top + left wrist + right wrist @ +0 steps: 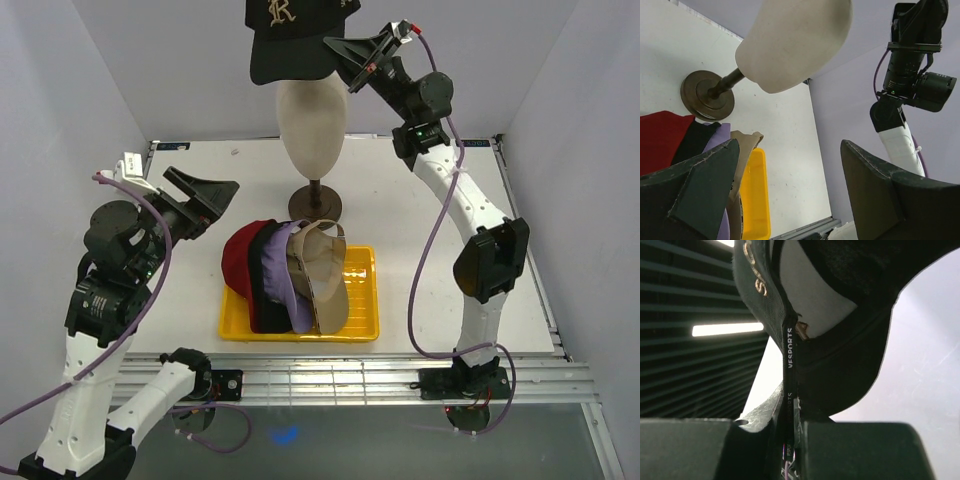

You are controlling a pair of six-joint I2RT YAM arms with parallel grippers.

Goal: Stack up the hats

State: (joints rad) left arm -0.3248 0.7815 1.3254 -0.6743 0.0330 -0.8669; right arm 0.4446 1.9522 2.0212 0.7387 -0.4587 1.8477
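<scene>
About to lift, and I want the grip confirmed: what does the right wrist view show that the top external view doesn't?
Only the right wrist view: the cap's edge, with a strip printed VESPORTS, pinched between the fingers of the right claw.
The top external view but not the right wrist view: the mannequin's stand, the yellow tray holding the red, dark, lavender and tan caps, and the open left claw.
Both views: the black cap.
</scene>
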